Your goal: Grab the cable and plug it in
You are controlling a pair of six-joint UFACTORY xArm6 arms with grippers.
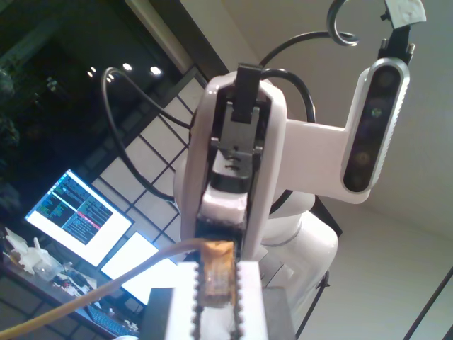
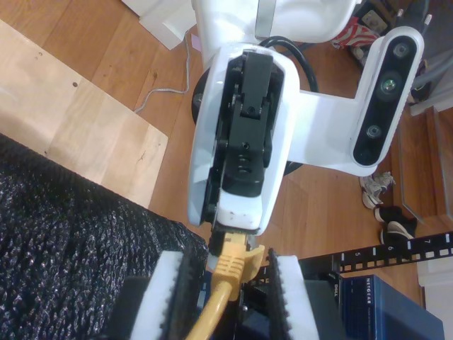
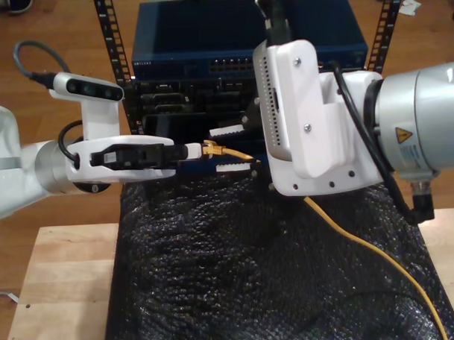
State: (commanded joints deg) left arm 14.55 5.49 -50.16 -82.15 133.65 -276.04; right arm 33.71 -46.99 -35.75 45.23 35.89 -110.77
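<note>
- "NETGEAR" is printed faintly on the blue switch. The numerals 5, 6 and 7 run along the black rack rail above it.
- A yellow warning triangle sits on the arm at the exterior view's right. The text on the 2 lit monitors is too small to read.
- A black mesh mat covers a wooden table. The rack holding the switch stands at its far edge, and shoes lie on the wood floor.
- My first gripper comes in from the exterior view's left. Its toothed fingers are pinched narrow on the clear plug of the cable.
- My second gripper comes in from the exterior view's right, tip to tip with the first. Its jaws are wide, with a pad on each side of the yellow boot and a gap to each.
- The plug end hangs in the air in front of the rack, between both grippers. The cable runs back under the second arm and trails across the mat towards the exterior view's lower right corner.
</note>
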